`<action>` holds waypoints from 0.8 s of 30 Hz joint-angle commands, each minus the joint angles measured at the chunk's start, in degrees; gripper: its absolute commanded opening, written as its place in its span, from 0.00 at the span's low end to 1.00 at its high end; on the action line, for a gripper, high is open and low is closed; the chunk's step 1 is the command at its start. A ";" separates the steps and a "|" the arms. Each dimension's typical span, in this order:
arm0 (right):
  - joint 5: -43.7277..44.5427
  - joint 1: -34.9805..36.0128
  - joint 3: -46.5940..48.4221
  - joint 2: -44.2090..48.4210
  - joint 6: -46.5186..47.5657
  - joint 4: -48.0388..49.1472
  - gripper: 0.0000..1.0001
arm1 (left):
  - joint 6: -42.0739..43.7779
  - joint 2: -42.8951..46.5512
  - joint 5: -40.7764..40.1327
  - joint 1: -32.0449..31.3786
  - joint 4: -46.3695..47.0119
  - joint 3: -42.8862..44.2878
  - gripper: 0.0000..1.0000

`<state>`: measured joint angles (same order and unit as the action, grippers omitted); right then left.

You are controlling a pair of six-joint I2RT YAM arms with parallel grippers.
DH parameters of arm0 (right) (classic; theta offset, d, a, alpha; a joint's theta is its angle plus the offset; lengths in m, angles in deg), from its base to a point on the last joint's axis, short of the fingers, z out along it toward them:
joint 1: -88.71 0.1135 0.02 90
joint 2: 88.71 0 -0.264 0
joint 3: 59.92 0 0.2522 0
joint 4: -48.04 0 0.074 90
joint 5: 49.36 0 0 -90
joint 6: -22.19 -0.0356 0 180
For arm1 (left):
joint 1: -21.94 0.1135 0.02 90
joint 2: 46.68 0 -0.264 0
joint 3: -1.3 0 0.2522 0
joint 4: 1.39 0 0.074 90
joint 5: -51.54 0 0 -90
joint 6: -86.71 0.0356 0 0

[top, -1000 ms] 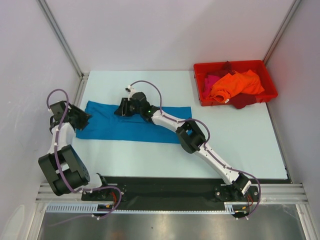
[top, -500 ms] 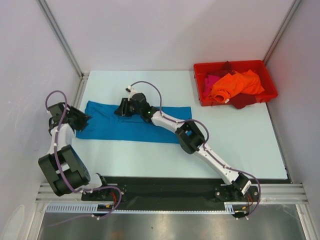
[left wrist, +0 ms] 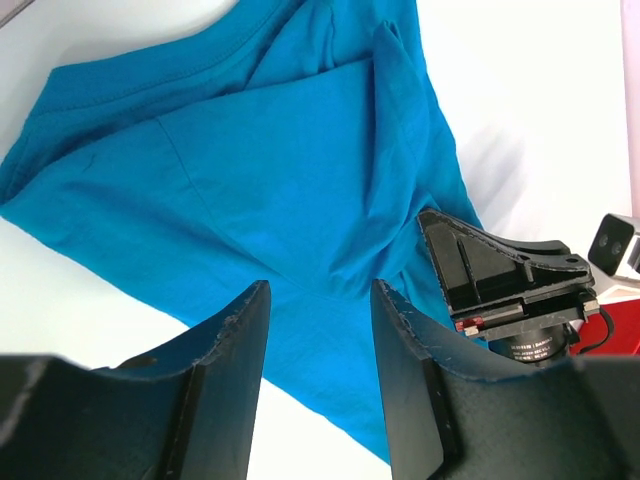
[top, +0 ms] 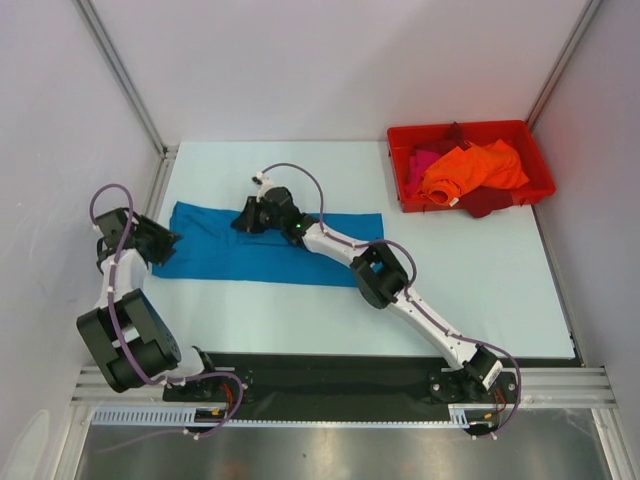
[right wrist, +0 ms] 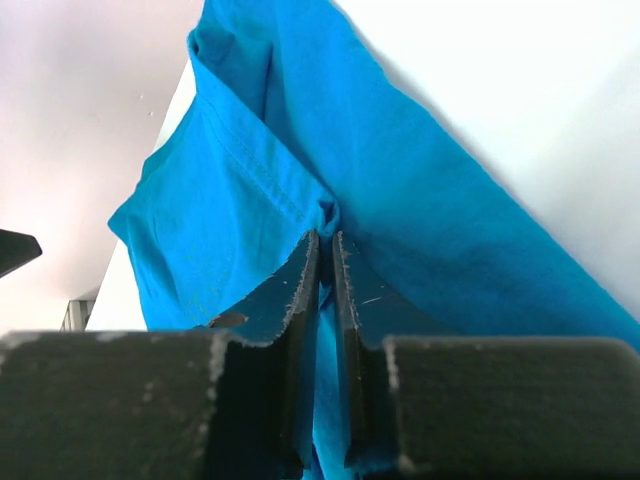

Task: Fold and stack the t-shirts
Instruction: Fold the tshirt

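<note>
The teal-blue t-shirt [top: 225, 258] is laid out as a long flat band on the left half of the table [top: 480, 285], its right end close to the red bin [top: 460, 127] where the other shirts [top: 470, 170] are heaped. The cloth is judged light, limp and easily creased, so hems and corners are better pinched than the middle. A raised fold near its far edge is clamped between the closed fingers of the right gripper [right wrist: 322, 240]. The left gripper [left wrist: 318, 290] is held over the shirt's left end, jaws parted, nothing seized.
</note>
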<state>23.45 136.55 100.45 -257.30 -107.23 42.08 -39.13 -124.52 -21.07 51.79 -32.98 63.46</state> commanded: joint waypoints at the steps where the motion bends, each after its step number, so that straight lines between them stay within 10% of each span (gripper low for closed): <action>1: -0.21 -0.81 -0.35 4.32 0.31 1.35 0.12 | 1.47 -0.02 0.28 1.26 1.92 0.11 0.50; 24: -3.38 -2.66 -12.29 13.37 3.30 -1.03 0.12 | 1.38 -6.70 -0.25 3.03 3.76 2.05 0.49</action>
<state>20.19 134.10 90.37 -249.06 -104.83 41.03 -38.75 -130.64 -21.32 54.37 -31.34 63.49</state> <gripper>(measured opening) 0.114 0.487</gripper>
